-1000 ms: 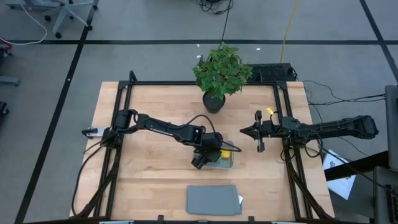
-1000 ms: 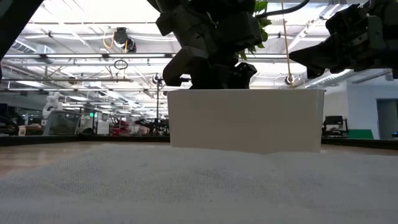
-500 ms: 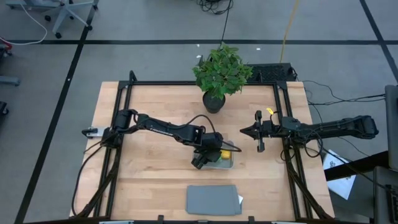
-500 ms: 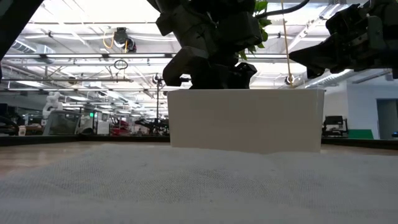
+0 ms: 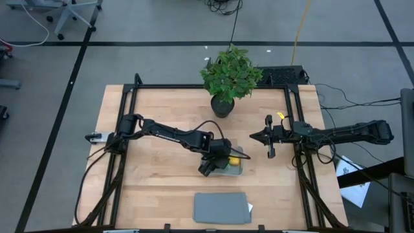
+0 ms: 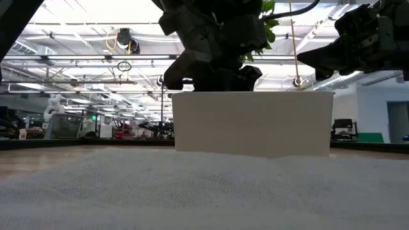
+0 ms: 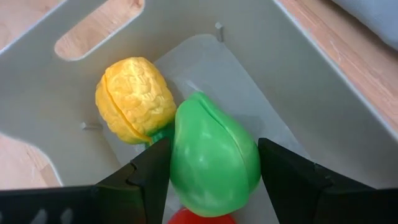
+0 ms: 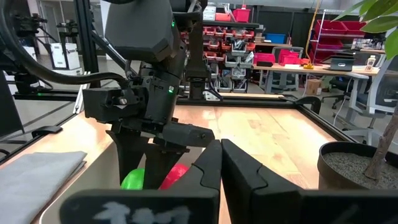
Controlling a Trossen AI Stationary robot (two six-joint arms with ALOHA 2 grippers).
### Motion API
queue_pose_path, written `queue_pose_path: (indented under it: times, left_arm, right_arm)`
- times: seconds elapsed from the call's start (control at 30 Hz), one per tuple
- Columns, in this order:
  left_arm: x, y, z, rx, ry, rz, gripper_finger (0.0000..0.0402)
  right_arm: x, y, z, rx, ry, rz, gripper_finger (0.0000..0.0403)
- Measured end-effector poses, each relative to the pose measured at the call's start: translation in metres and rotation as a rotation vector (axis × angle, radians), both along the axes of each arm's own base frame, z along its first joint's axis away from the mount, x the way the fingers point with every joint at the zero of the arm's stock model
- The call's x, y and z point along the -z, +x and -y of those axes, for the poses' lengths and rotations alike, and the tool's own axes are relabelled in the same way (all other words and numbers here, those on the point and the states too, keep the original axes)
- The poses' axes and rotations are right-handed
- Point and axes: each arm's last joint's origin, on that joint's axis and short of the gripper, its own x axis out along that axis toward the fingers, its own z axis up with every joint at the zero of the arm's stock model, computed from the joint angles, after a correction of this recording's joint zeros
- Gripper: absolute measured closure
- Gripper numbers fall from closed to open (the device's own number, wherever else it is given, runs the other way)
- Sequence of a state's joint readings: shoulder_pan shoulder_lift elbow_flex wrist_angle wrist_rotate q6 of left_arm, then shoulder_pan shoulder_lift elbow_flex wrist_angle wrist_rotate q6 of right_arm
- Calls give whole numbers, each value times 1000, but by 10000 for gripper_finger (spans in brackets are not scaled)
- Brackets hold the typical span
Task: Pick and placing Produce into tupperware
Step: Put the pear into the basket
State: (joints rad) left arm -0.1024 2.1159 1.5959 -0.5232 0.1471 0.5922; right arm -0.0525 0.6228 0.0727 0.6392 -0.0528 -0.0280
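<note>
Potted plant (image 5: 230, 79): you'll find it upright at the table's (image 5: 162, 123) far edge, near the middle.
Grey mat (image 5: 222, 208): flat at your near edge (opaque, rectangular).

My right gripper (image 8: 221, 163) sits at bottom centre, fingers pressed together with no gap. Left of centre, the left gripper (image 8: 146, 158) reaches down into the tupperware (image 8: 93, 186). At its fingertips show the green piece (image 8: 132, 180) and, touching it, the red piece (image 8: 175, 175). A grey cloth (image 8: 34, 176) lies lower left. A plant pot (image 8: 357, 171) stands lower right.
</note>
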Motion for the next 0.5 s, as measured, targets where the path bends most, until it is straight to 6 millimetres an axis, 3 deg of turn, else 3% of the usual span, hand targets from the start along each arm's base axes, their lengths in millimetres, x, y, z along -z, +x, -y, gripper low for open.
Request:
queue_pose_path:
  times: [0.5]
  left_arm:
    - [0, 0, 0, -6, -3, -2, 188]
  right_arm:
    - [0, 0, 0, 0, 0, 0, 403]
